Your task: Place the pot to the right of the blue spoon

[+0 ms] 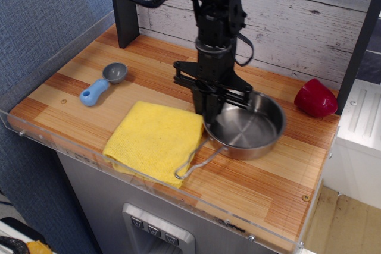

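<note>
**Inspector:** Observation.image view, one frame. Location of the pot [247, 129]?

**Assistant:** Right of frame centre, its wire handle [196, 163] trailing toward the lower left, over the edge of the yellow cloth [156, 141]. It looks level; I judge it still resting on the surface.

**Inspector:** Pincer [209, 106]?

**Assistant:** Clenched on the pot's left rim, one finger inside the wall and one outside by appearance. A rim hold fits, since the loop handle is thin and folds.

**Inspector:** Blue spoon [102, 84]?

**Assistant:** Left of frame, well apart from the pot, handle pointing lower left, bowl upper right.

**Inspector:** Obstructions?

**Assistant:** The cloth occupies the lower ground between pot and spoon. Bare wood lies above it, just beside the spoon's bowl. Red cup [315, 98] at far right, clear of the route.

**Inspector:** Assessment?

**Assistant:** Transport stage, placement not yet done. Risk: the trailing handle snagging the cloth and dragging it along.
</note>
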